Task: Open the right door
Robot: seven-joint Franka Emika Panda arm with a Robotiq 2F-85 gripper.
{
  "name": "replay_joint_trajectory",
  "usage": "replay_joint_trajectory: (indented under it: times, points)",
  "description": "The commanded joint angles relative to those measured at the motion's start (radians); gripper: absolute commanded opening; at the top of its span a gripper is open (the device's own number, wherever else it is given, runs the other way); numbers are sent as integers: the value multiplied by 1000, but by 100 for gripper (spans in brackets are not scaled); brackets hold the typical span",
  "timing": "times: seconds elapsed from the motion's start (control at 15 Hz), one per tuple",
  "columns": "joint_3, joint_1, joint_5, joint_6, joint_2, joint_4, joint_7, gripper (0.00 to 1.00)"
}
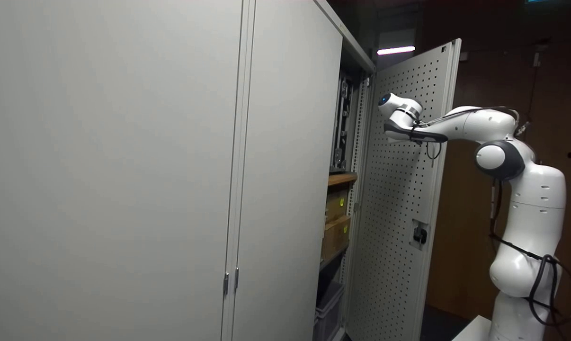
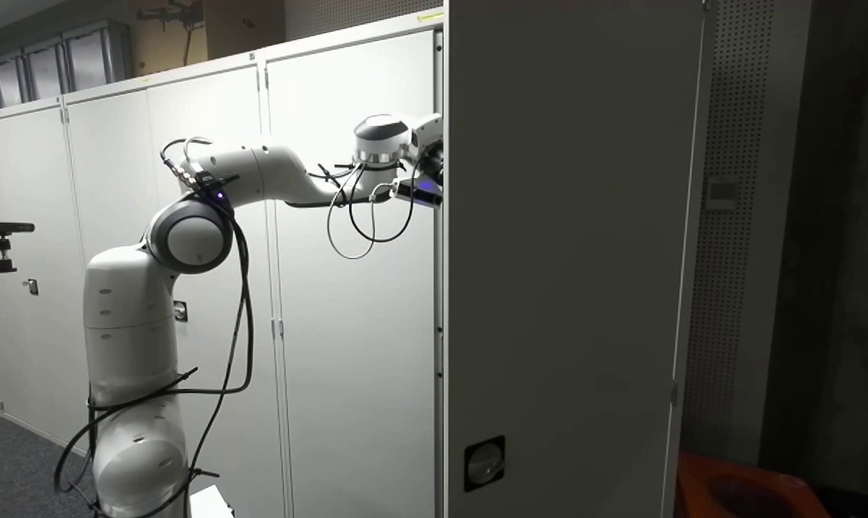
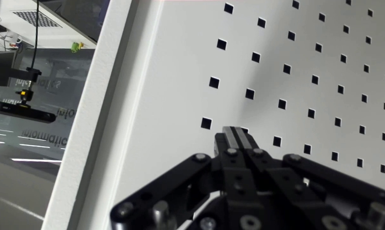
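The right door (image 1: 394, 189) stands swung open from the cabinet, its perforated inner face showing in an exterior view. A dark latch (image 1: 419, 235) sits at mid-height near its free edge. Its plain outer face (image 2: 571, 252) shows dark in an exterior view. In the wrist view the inner face (image 3: 173, 95) fills most of the picture, with the door's edge at the left. My gripper (image 3: 235, 128) is shut and empty, its fingertips pointing at the inner face near the first holes. I cannot tell whether they touch. In both exterior views the fingertips are hidden.
A broad plain closed door (image 1: 290, 166) stands beside the opening. Inside are a wooden shelf (image 1: 342, 178), cardboard boxes (image 1: 335, 234) and a grey crate (image 1: 330, 308). A mounted camera (image 3: 23, 111) hangs beyond the door's edge. An orange object (image 2: 747, 489) lies behind the door.
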Motion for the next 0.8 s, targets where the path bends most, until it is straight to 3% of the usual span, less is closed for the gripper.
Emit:
replay_joint_trajectory:
  times: [0.0,0.73]
  points:
    - [-4,-3,-39,-16,-10,-11,-30,0]
    - [-51,-32,-34,3,-86,-110,-18,0]
